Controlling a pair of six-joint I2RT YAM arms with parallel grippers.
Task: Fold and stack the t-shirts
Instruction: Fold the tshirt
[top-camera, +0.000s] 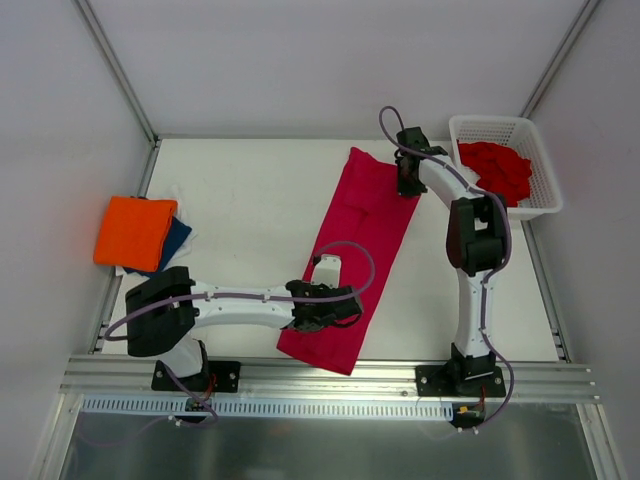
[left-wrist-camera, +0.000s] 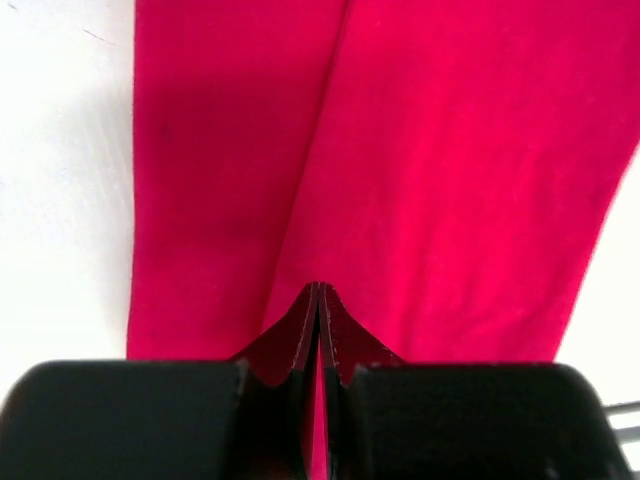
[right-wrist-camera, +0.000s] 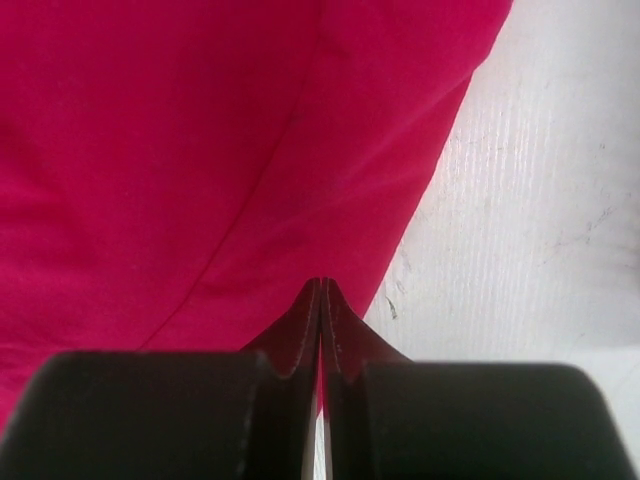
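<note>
A crimson-pink t-shirt (top-camera: 365, 225) lies folded into a long narrow strip, slanting from the near middle of the table to the far right. My left gripper (top-camera: 348, 306) rests on its near part, jaws shut, tips (left-wrist-camera: 318, 287) pressed into the cloth (left-wrist-camera: 430, 150) mid-width. My right gripper (top-camera: 405, 186) sits at the strip's far right corner, jaws shut, tips (right-wrist-camera: 320, 282) at the cloth's (right-wrist-camera: 180, 150) edge beside bare table. An orange t-shirt (top-camera: 133, 230) lies folded on a dark blue one (top-camera: 178, 240) at the left. Red t-shirts (top-camera: 497, 170) fill the basket.
The white lattice basket (top-camera: 500, 122) stands at the far right corner. A metal rail (top-camera: 330, 378) runs along the near edge, where both arm bases are bolted. White walls close in the table on the left, back and right.
</note>
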